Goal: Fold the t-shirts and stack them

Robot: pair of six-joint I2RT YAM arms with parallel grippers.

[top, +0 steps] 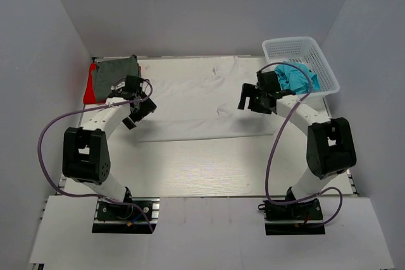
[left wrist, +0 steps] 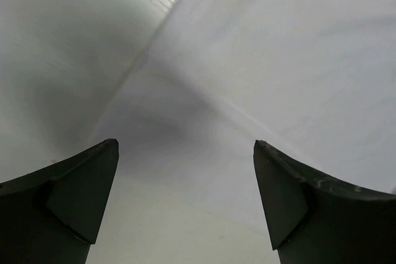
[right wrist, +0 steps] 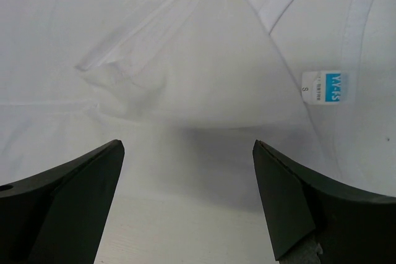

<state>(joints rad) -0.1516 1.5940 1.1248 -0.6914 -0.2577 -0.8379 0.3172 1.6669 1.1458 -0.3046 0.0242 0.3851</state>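
Left fingers (left wrist: 68, 202) are spread wide with nothing between them. In the left wrist view they hang above pale cloth, and I cannot tell whether they touch it. Seen from above, this pair sits over the left edge of the white t-shirt (top: 190, 102).

The right fingers (right wrist: 309, 208) are likewise spread wide and hold nothing. Directly ahead of them lies the white t-shirt's neck opening, with the collar band (right wrist: 362, 29) curving off to their right. A small blue and white size label (right wrist: 328, 86) sits just ahead of the right-hand finger. A raised crease (right wrist: 111, 69) in the cloth lies ahead of the left-hand finger.

The white t-shirt lies flat on the counter (top: 190, 172), spanning the ground between the two pairs of fingers. Its near side is folded in.

The grey-green t-shirt (top: 114, 73) lies folded just beyond the left pair, at the far left corner of the counter. It rests on top of the red t-shirt (top: 90, 93), of which only a strip along the outer side shows.

The turquoise t-shirt (top: 294, 77) is bunched up inside the white lattice basket (top: 316, 47), just beyond and to the right of the right fingers. It is crumpled, not folded.
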